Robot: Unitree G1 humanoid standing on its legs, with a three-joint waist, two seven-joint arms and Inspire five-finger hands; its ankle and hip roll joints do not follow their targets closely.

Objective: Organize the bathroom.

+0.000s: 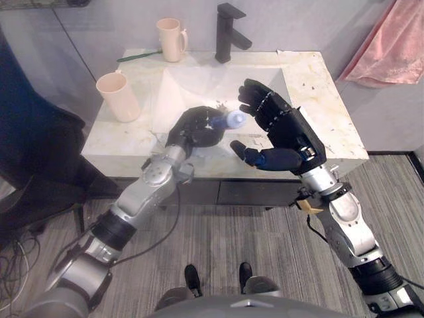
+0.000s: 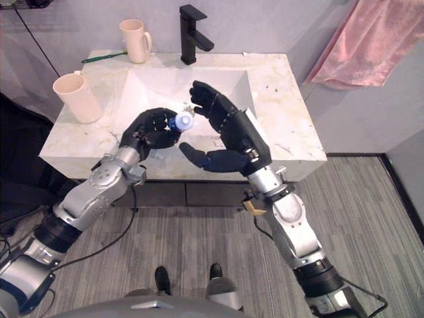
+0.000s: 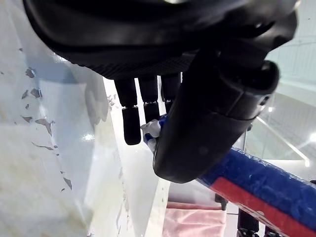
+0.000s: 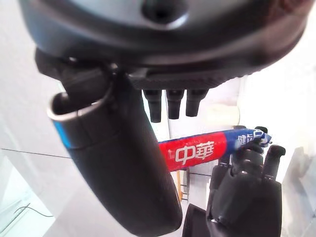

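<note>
Holding a toothpaste tube (image 4: 197, 149) over the sink (image 1: 265, 73), the left hand (image 1: 192, 129) has its fingers curled round it. The right hand (image 1: 281, 126) waits just beside, fingers spread, gripping nothing. Judged step: a handover or placing. Next move likely calls for passing the tube to the right hand.

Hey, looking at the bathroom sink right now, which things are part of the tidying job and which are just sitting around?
In the job:
- toothpaste tube, gripped in the left hand
- right hand, open beside it
- two cups
- green toothbrush

Just lying about:
- black tap
- pink towel
</note>
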